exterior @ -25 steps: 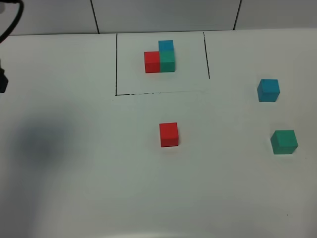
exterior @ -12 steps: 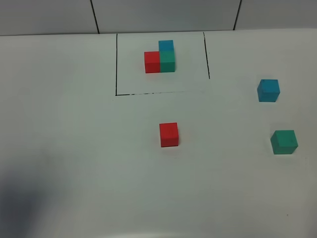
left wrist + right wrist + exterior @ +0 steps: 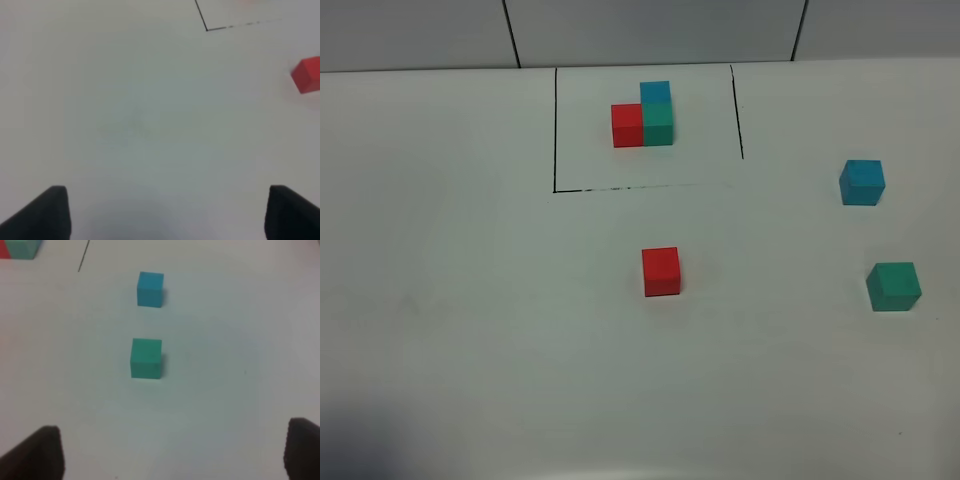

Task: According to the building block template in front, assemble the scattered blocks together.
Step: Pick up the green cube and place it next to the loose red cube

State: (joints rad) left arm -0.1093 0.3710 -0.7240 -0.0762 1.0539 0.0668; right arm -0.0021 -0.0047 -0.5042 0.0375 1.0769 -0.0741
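The building block template (image 3: 645, 118) is a red, teal-green and blue L-shaped cluster inside a thin black drawn frame at the back of the table. Of the scattered blocks, the red cube (image 3: 661, 271) lies mid-table, the light blue cube (image 3: 862, 182) at the right and the teal-green cube (image 3: 894, 286) nearer the front right. My left gripper (image 3: 167, 212) is open over bare table, with the red cube (image 3: 307, 75) far off to its side. My right gripper (image 3: 172, 452) is open, the teal-green cube (image 3: 146, 357) and blue cube (image 3: 150, 288) ahead of it. Neither gripper shows in the high view.
The white table (image 3: 470, 300) carries the black frame line (image 3: 554, 130). A wall with dark seams (image 3: 512, 35) runs along the back. A dim shadow lies at the front left corner (image 3: 360, 440).
The dark arm and cable at the far left of the high view have left the picture, and the shadow has slid toward the front left corner. The cubes have not moved.
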